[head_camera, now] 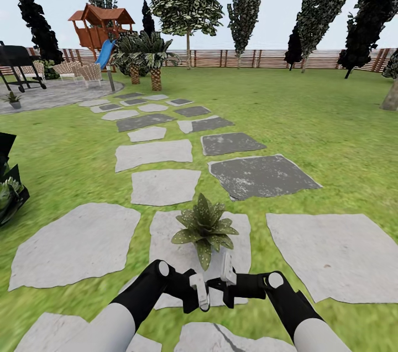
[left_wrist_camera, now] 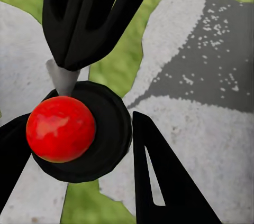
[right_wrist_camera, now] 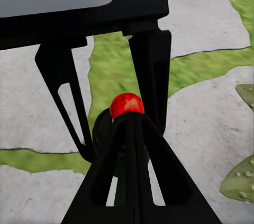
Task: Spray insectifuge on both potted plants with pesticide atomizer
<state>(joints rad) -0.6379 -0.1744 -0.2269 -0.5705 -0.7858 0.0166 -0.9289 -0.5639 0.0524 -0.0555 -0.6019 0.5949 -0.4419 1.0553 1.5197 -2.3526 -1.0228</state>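
- A wooden playhouse with a red-brown roof stands at the far left of the lawn, a blue slide running down from it.
- A black grill sits at the left edge of the paved patio, wicker chairs near it.
- Two short palms rise close together beyond the last stepping stones.
- Tall dark trees line the slatted fence along the back.
- A round-crowned tree stands before that fence, right of the palms.
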